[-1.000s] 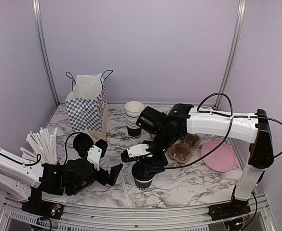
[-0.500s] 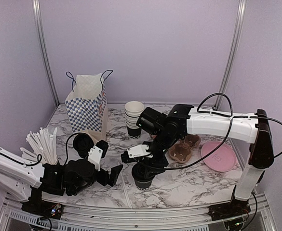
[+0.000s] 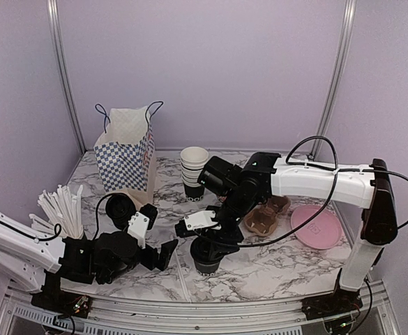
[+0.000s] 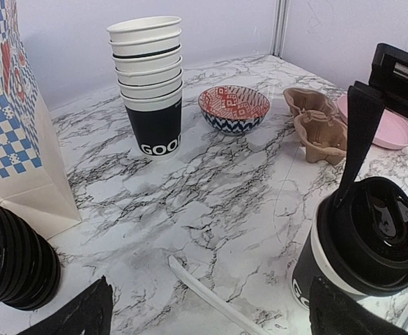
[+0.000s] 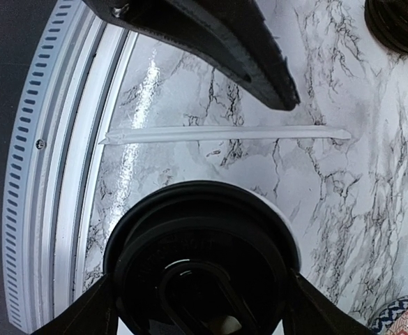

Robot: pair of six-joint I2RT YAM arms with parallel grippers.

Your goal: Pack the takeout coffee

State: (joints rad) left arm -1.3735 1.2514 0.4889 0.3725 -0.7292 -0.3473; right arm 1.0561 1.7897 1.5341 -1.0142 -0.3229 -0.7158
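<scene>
While the right end effector [image 5: 200, 307] hangs straight over it, the takeout coffee [image 4: 357, 244] stands upright by the tabletop's [image 4: 210, 181] near edge, approx centre. Fingers flank the black lid [image 4: 374, 234] tight vs the rim; pinching or just bracketing, can't tell. Left end effector [image 4: 207, 317] spread wide, empty, low at the cup's left. Handling, my read: paper wall thin, crushes easy; plastic lid slick, could pop off; best hold is the body just under the rim, gentle. Full or empty? Lid hides it, so weight unknown. From above, the arm covers only part of the lid; bag [image 3: 127, 150] interior not visible.
</scene>
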